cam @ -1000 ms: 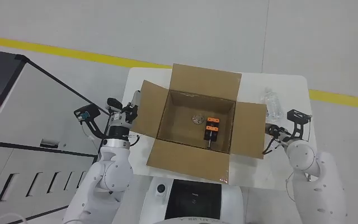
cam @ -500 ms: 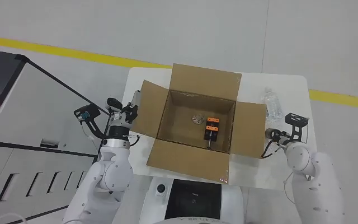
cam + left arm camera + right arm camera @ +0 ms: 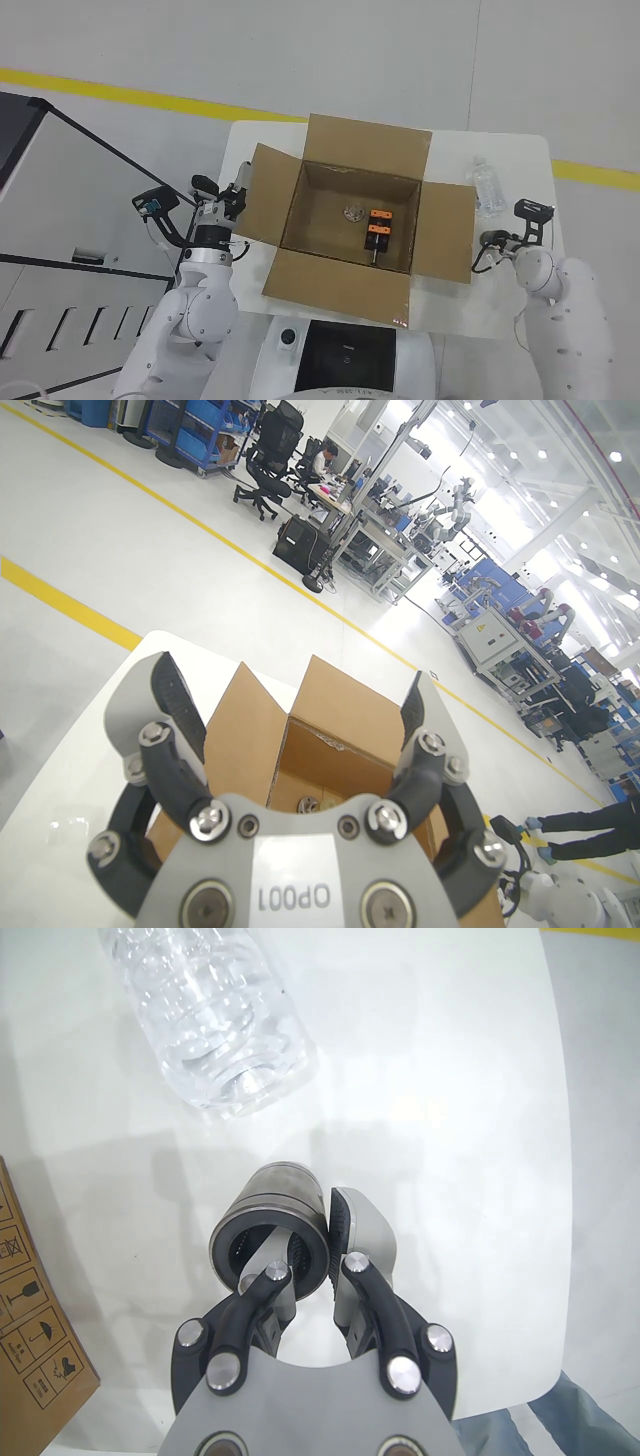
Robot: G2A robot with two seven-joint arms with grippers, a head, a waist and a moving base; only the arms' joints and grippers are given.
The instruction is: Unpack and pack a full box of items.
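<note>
Cardboard box (image 3: 368,145) sits open mid white tabletop (image 3: 520,160) in the top view, with an orange-black part (image 3: 379,228) and a small metal disc (image 3: 353,212) inside. Clear bottle (image 3: 487,187) lies right of box. Left wrist view: left gripper (image 3: 292,670) wide, empty, facing box from its left side. Right wrist view: right gripper (image 3: 322,1228) pinches wall of dark metal cylinder (image 3: 272,1223), one finger in its bore, over tabletop near bottle's base.
</note>
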